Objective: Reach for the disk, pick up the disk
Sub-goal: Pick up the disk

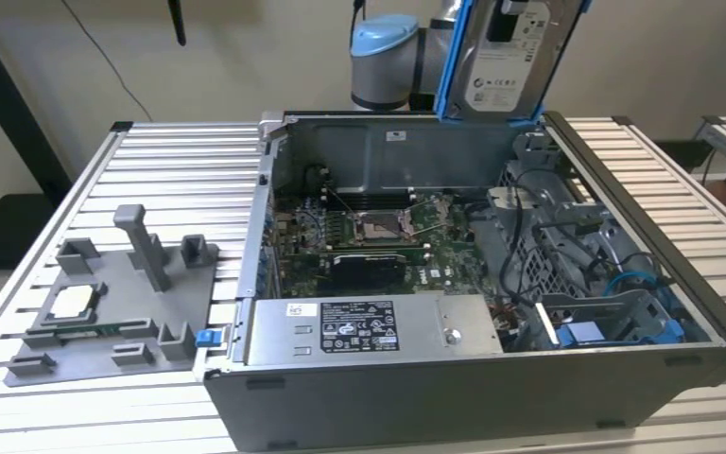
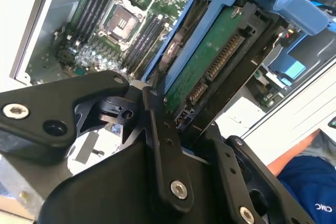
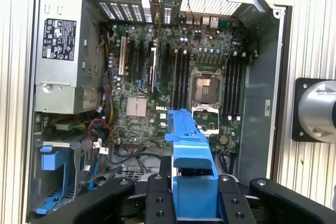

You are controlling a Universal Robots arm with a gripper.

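Observation:
The disk [image 1: 510, 59], a silver-grey drive with a white label in a bright blue bracket, hangs upright above the back wall of the open computer case [image 1: 490, 397]. In the second wrist view my gripper [image 2: 181, 116] is shut on the disk [image 2: 220, 51], whose green circuit-board side and connectors face the camera. The black fingers [image 2: 152, 103] clamp it from both sides. In the first wrist view the disk's blue bracket [image 3: 189, 145] stands between the fingers [image 3: 157, 192] of the gripper [image 3: 194, 184], high over the motherboard.
Below lie the motherboard with its CPU socket [image 3: 205, 90], the power supply [image 1: 370, 326] and a blue drive bay [image 1: 590, 336]. A grey fixture plate [image 1: 111, 312] holding a small square chip rests on the slatted table at the exterior view's left. The arm's base [image 1: 382, 57] stands behind the case. A blue sleeve [image 2: 310, 187] shows nearby.

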